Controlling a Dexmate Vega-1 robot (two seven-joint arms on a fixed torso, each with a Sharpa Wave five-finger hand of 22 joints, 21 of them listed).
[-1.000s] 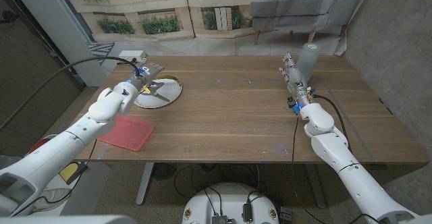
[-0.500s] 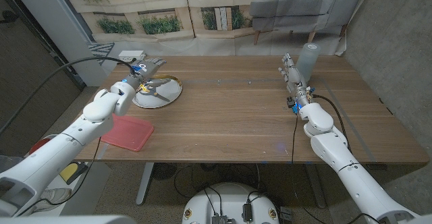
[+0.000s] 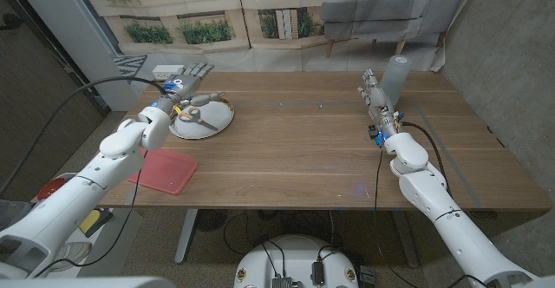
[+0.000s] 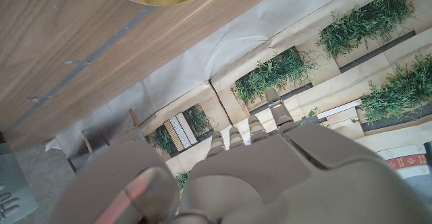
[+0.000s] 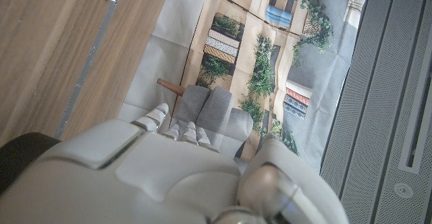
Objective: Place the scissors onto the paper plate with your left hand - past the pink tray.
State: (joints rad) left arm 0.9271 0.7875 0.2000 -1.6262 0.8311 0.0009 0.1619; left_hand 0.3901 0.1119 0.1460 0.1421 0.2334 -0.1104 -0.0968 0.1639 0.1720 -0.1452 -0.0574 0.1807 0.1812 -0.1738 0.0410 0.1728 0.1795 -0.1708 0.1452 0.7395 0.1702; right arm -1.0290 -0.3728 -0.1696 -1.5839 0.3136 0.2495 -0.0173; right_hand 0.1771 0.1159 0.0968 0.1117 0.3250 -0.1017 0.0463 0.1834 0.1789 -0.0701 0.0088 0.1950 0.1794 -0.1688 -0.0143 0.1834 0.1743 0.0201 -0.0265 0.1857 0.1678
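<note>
Scissors delivered: on the long wooden table (image 3: 329, 140), the flat pink tray (image 3: 165, 170) lies near left, the round gold-rimmed paper plate (image 3: 224, 117) beyond it.
The metal scissors (image 3: 198, 113) rest on the plate; the left hand (image 3: 186, 81), fingers spread and empty, hangs above, suggesting little remains; the right hand (image 3: 375, 93) holds nothing, grip unclear.

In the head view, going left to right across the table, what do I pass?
Pink tray → left robot hand → paper plate holding the scissors → right robot hand → grey cylinder.
</note>
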